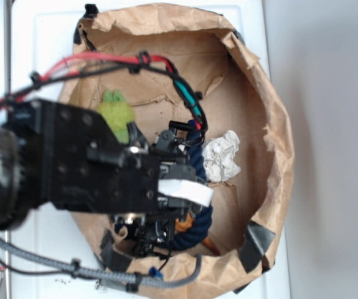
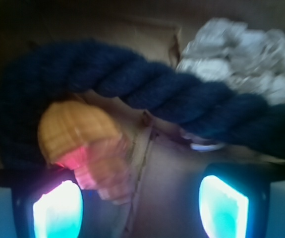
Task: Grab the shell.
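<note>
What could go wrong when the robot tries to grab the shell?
The shell sits by the left pad, not centered in the open tool, so closing might push it aside. The blue rope curls right against the shell and could get pinched too. The paper ball lies just behind the rope and might get bumped.

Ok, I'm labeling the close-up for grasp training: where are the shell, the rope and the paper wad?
shell [image 2: 80, 136], wrist view, on its ribbed orange body.
rope [image 2: 147, 87], wrist view, mid-span of the navy twist.
paper wad [image 2: 241, 54], wrist view, on its crumpled white top.
</note>
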